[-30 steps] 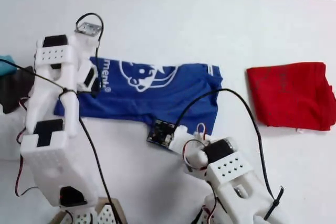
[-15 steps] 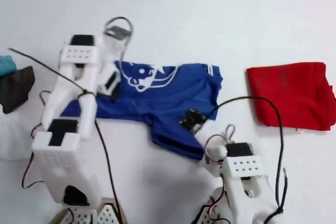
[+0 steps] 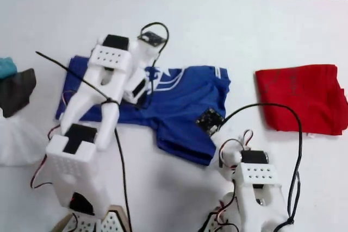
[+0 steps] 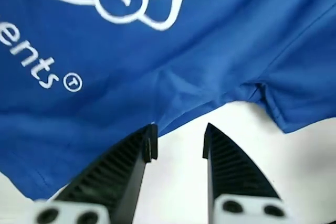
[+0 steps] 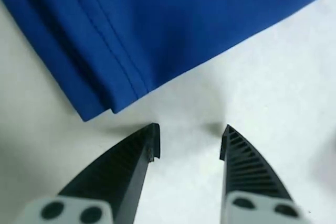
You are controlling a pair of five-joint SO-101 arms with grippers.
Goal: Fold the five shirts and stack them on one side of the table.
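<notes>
Right gripper point(image 5: 189, 142), jaws spread and empty, now hovers just off the near hem of the blue shirt point(image 3: 185, 93), whose corner has slid armward; left gripper point(image 4: 179, 142), likewise spread, has shifted to mid-shirt, so the fold is unfinished, with the folded red shirt point(image 3: 302, 99) lying apart.
</notes>
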